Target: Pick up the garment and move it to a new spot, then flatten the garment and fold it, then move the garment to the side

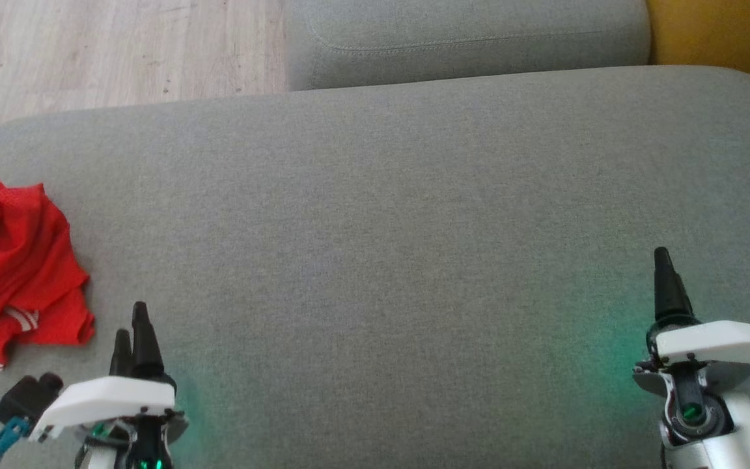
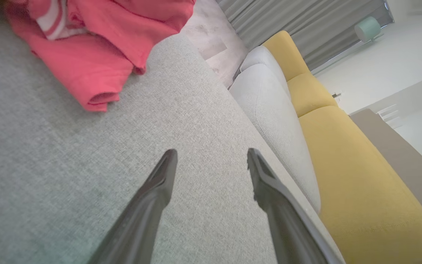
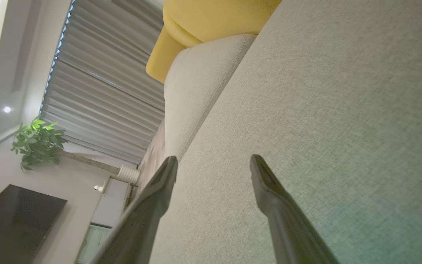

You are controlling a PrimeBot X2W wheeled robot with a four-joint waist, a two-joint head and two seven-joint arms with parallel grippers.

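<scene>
A crumpled red garment with white trim lies at the far left of the grey cushion, partly cut off by the head view's edge. In the left wrist view the garment sits at the top left, ahead of the fingers. My left gripper hovers just right of the garment, open and empty, its jaws spread over bare fabric. Far to the right my right gripper is open too, with nothing between its fingers.
A second grey cushion lies behind the big one, with yellow upholstery at the back right. Wooden floor shows at the back left. The right wrist view shows curtains, a plant and a dark screen.
</scene>
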